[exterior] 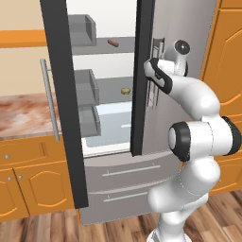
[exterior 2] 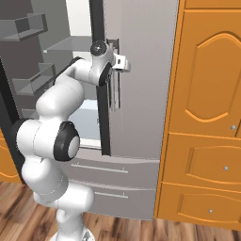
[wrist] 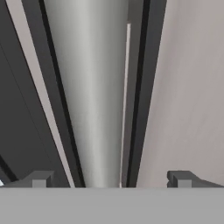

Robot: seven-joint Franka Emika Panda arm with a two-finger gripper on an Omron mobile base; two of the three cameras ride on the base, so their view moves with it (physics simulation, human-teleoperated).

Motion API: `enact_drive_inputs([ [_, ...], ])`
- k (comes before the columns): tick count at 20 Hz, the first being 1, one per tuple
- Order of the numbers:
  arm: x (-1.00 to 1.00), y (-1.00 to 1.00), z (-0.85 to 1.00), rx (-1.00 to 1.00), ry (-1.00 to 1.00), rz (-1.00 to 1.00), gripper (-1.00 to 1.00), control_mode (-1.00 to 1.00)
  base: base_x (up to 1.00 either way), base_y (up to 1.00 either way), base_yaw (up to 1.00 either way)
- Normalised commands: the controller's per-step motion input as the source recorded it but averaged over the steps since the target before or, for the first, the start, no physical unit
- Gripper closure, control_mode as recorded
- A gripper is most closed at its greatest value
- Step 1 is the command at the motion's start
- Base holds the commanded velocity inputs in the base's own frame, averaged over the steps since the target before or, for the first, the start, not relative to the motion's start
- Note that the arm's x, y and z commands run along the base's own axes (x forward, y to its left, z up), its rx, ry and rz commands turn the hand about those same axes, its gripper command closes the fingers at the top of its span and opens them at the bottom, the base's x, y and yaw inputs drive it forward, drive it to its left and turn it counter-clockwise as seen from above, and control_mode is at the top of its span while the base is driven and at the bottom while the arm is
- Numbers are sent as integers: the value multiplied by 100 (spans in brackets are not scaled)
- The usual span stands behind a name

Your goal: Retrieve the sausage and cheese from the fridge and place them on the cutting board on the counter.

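You find the sausage [exterior: 112, 43] in the upper middle of the left base view, lying on an upper grey shelf inside the fridge [exterior: 189, 28]. The cheese [exterior: 125, 90] sits one shelf lower, near the centre of that frame, just left of the black edge of the right door [exterior: 142, 75].

The fridge's left door [exterior: 64, 94] stands swung out toward you, its long bar handle [exterior: 49, 99] at the left of the frame and grey bins [exterior: 85, 87] stacked on its inner side. The right door is shut, showing its black edge.

Your hand [wrist: 111, 179] is up at the right door's vertical bar handle [wrist: 98, 96]. In the hand view the two dark fingertips [wrist: 41, 178] stand wide apart at the bottom corners with the grey bar running between them, and neither one touches it. From the right base view you see the hand [exterior 2: 117, 61] at the upper middle, pressed close to the handle on the door front.

The marbled counter [exterior: 21, 116] shows at the left edge of the left base view, above orange cabinets [exterior: 28, 184]. Two steel drawers [exterior: 127, 177] lie below the fridge doors.
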Motion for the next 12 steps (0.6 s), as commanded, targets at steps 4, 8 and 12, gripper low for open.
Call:
enact_drive_inputs([
  [4,72,0,-25,0,0,0,-100,-100,0,0,0],
  [8,66,0,-23,0,0,0,-100,-100,0,0,0],
  [12,38,0,-7,0,0,0,100,-100,0,0,0],
])
